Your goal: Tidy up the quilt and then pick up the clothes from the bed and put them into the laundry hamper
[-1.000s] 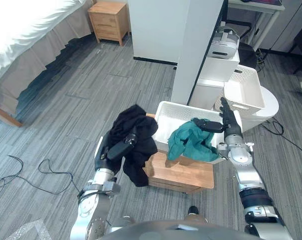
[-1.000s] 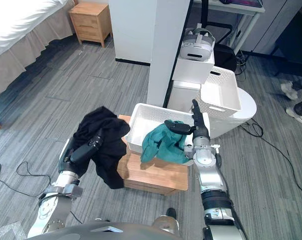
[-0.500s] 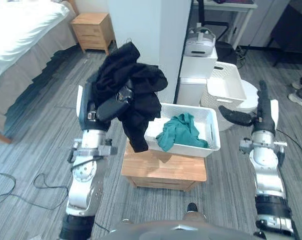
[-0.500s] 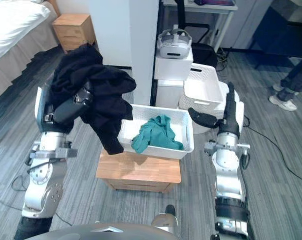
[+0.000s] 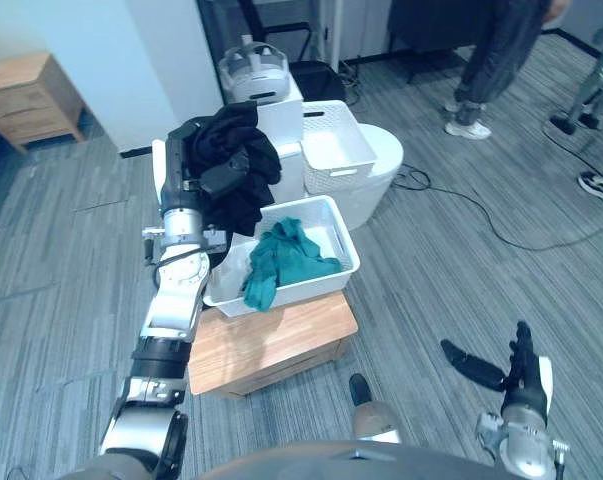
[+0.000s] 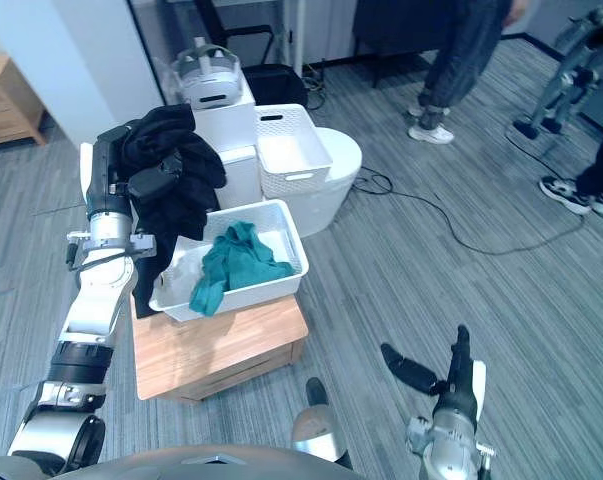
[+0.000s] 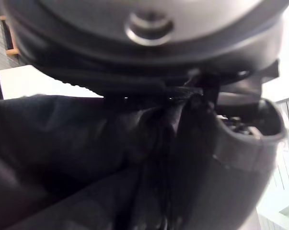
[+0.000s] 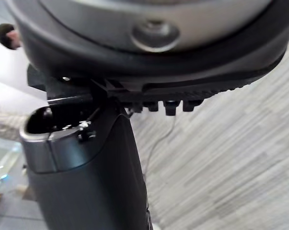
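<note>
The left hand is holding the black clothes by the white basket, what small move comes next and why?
Probably shift the left hand rightward over the white basket: the black clothes it grips hang at the left rim, partly outside, while the teal garment already lies inside.

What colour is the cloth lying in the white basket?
The cloth is teal green, clearest in the left eye view.

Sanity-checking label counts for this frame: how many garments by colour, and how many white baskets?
Black cloth garment, bunched in the left hand: 1
Teal cloth garment, lying in the nearer basket: 1
White perforated plastic baskets: 2, the nearer basket on the low wooden stand, the farther basket behind it
Total: 4
</note>
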You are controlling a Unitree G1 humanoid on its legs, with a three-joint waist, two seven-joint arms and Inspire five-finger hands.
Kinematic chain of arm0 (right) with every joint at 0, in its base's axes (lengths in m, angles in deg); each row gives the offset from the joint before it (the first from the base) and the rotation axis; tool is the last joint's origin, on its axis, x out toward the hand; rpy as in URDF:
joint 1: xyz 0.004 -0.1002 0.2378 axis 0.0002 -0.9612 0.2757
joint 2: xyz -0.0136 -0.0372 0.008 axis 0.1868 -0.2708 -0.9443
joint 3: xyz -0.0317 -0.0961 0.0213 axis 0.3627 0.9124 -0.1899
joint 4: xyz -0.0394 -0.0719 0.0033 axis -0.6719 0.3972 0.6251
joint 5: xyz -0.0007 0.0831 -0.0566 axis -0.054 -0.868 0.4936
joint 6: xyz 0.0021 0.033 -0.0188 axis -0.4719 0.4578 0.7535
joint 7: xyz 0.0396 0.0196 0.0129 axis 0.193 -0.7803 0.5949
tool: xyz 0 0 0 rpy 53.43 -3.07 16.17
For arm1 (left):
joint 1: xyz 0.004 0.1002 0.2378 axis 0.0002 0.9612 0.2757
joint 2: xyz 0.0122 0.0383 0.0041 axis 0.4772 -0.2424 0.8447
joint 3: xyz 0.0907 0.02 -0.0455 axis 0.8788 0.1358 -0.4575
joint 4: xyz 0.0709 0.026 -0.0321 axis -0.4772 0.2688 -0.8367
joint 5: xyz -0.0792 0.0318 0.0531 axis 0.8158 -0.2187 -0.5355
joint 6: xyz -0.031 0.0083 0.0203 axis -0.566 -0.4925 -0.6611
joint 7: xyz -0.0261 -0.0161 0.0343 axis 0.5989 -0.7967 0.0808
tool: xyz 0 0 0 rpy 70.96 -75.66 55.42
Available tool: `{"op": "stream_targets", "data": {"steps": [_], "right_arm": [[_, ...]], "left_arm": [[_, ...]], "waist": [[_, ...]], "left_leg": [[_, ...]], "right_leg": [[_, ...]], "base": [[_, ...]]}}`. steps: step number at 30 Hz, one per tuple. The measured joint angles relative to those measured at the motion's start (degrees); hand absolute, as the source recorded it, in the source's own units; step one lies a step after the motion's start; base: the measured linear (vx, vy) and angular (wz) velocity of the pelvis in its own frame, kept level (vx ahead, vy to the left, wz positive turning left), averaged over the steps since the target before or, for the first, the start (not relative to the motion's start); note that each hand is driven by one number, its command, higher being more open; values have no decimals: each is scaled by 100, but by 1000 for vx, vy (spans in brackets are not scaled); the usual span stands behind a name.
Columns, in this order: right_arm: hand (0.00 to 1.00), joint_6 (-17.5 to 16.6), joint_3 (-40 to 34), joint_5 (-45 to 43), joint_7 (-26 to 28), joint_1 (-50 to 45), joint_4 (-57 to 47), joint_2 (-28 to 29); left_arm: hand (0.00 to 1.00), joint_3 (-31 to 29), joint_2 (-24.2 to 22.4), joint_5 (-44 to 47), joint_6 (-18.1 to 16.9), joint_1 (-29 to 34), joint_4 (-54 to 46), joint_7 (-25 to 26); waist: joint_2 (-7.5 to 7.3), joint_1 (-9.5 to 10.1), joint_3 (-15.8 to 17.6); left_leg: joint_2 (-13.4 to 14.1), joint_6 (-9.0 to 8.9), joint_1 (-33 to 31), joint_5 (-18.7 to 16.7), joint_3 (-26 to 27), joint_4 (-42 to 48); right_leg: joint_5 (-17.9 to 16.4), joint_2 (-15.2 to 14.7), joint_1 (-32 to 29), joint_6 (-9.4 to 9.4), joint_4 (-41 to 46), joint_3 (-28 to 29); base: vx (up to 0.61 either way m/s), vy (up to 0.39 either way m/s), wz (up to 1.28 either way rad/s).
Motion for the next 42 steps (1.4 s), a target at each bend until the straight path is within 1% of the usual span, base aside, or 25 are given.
{"op": "stream_targets", "data": {"steps": [1,3,6,7,9,13,15,16,18,19,22,25,27,30,32,34,36,38,40,42], "right_arm": [[100,0,165,-75,28,-70,8,68],[100,0,307,-82,61,-111,13,107],[100,0,807,-74,97,-139,18,105],[100,0,895,-73,98,-112,18,106],[100,0,1112,-71,120,-39,18,106],[100,-1,1369,-9,123,108,18,102],[100,-1,1442,35,117,140,22,100],[100,-2,1549,38,92,145,55,86],[100,-6,1609,39,82,159,184,77],[100,-5,1641,39,78,158,304,71],[100,-2,1677,41,70,148,516,61],[100,-2,1719,44,51,142,653,55],[100,-2,1717,42,41,135,699,55],[100,-3,1710,40,27,147,708,33],[100,-4,1708,37,26,146,721,33],[100,-6,1718,37,34,145,868,38],[100,-5,1719,38,52,146,1114,55],[100,-5,1741,41,93,157,1162,56],[100,-6,1751,43,92,160,1195,55],[100,-4,1726,44,99,253,1434,53]], "left_arm": [[0,-7,-4,0,55,-86,94,62],[0,-6,-46,-1,59,-89,142,86],[0,-9,-404,3,59,-88,390,103],[0,-3,-471,3,59,-87,430,101],[0,107,-769,21,60,-54,593,91],[0,531,-1146,22,58,390,636,-33],[0,636,-1299,22,53,565,862,-140],[0,635,-1431,28,54,720,1214,-177],[0,630,-1478,32,63,761,1610,-184],[100,619,-1493,29,66,767,1953,-183],[100,528,-1485,3,86,763,2562,-178],[100,106,-1430,-3,209,694,3070,-107],[100,-106,-1259,0,219,549,3075,19],[100,-399,-1110,11,287,402,3075,208],[100,-485,-1024,33,291,392,3073,298],[100,-627,-1003,72,308,388,3071,353],[100,-686,-958,274,315,516,2612,399],[100,-768,-868,289,309,625,2230,426],[100,-800,-736,302,304,738,1946,455],[100,-850,-630,505,302,922,1537,461]], "waist": [[27,-77,5],[78,-115,9],[269,-212,0],[295,-222,10],[362,-227,25],[377,-216,25],[377,-200,25],[377,-193,25],[375,-180,26],[365,-160,33],[319,-153,63],[203,-125,137],[142,-65,166],[130,-8,171],[127,27,169],[115,126,172],[69,297,168],[30,382,156],[2,428,156],[-29,455,147]], "left_leg": [[14,-10,-36,-34,129,37],[69,-42,-71,-83,232,124],[177,-91,-101,-132,443,212],[184,-95,-102,-133,481,217],[221,-104,-101,-134,549,265],[232,-107,-76,-132,648,286],[220,-106,-69,-132,656,282],[218,-106,-69,-131,656,275],[218,-105,-70,-125,655,271],[217,-105,-72,-116,650,258],[190,-109,-74,-70,627,178],[170,-115,-114,-29,590,94],[170,-112,-216,17,525,82],[183,-110,-245,55,434,75],[193,-110,-240,57,402,78],[220,-109,-171,58,360,84],[251,-109,-32,58,196,82],[250,-109,-12,58,145,82],[248,-110,7,58,100,82],[245,-110,8,83,12,65]], "right_leg": [[-13,20,-100,-19,0,98],[-17,34,-173,-26,0,159],[-26,149,-305,-43,4,316],[-26,160,-327,-44,5,336],[-27,191,-343,-48,4,366],[-28,202,-344,-49,4,367],[-28,191,-341,-49,4,364],[-28,185,-338,-48,3,359],[-29,183,-336,-48,3,346],[-39,170,-335,-60,2,328],[-50,152,-338,-77,0,289],[-62,144,-378,-97,1,247],[-56,134,-438,-104,4,179],[-60,133,-420,-110,5,91],[-60,134,-397,-111,5,46],[-65,135,-263,-118,4,-50],[-97,131,-10,-163,8,-240],[-125,123,40,-194,8,-308],[-168,113,100,-202,5,-348],[-209,104,151,-203,4,-398]], "base": [[-100,-64,-40],[-64,-38,-32],[-28,-65,-29],[-19,-40,-27],[-20,-44,-11],[-24,-18,-2],[-70,-23,-1],[-70,-25,1],[-78,-38,2],[-84,-45,4],[-91,-52,8],[-82,-54,8],[-40,-47,12],[-5,-34,15],[5,-13,12],[-9,-11,24],[-41,-5,37],[-62,-21,16],[-72,-36,11],[-78,-46,18]]}}
